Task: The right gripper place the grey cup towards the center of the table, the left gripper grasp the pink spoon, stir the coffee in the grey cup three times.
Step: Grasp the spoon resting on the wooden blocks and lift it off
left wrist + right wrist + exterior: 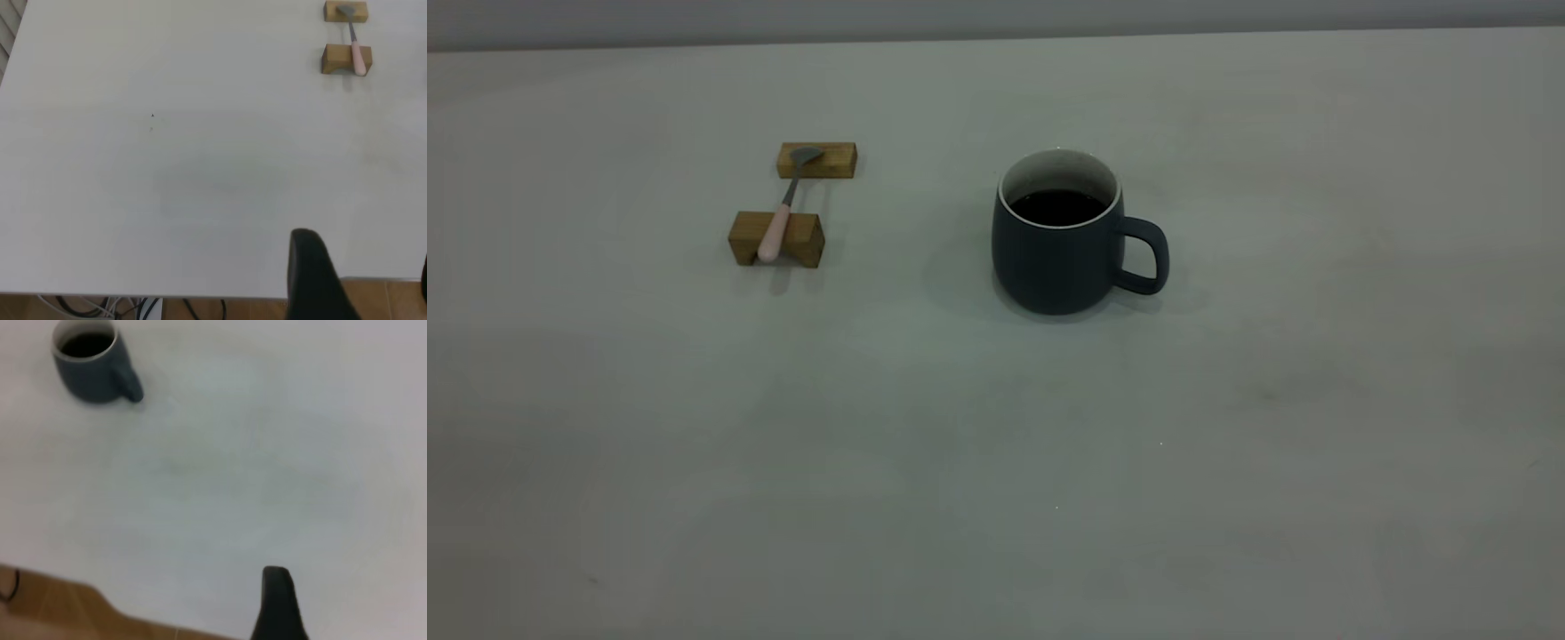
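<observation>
The grey cup stands upright near the middle of the table, handle to the right, with dark coffee inside. The pink spoon lies bridged across two wooden blocks to the cup's left, bowl on the far block. Neither gripper shows in the exterior view. In the left wrist view my left gripper hangs open over the table's edge, far from the spoon. In the right wrist view my right gripper shows one dark finger with bare table beside it, far from the cup.
The far wooden block and the notched near block carry the spoon. Brown floor and cables show past the table's edge in the left wrist view. Wide bare table lies in front of the cup.
</observation>
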You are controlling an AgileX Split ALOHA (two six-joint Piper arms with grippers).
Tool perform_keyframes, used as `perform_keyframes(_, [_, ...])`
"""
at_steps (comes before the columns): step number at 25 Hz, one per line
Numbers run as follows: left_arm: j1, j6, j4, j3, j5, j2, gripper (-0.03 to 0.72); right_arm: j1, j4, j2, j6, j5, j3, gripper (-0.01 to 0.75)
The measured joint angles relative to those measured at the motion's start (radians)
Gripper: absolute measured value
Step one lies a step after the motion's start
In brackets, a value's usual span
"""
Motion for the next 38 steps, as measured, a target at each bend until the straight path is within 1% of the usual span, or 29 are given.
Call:
perform_keyframes(5, [0.000,0.000,0.000,0.000,0.000,0.000,0.461,-0.042,-0.004,-0.089,0.019,-0.007,0.057,0.591])
perform_keyframes(16, [0.000,0.000,0.000,0.000,0.000,0.000,0.461,-0.043,-0.011,-0.142,0.056,-0.006,0.067,0.588])
perform_keyframes(38, [0.000,0.000,-0.011,0.000,0.000,0.000,0.461,-0.043,-0.011,-0.143,0.056,-0.006,0.067,0.472])
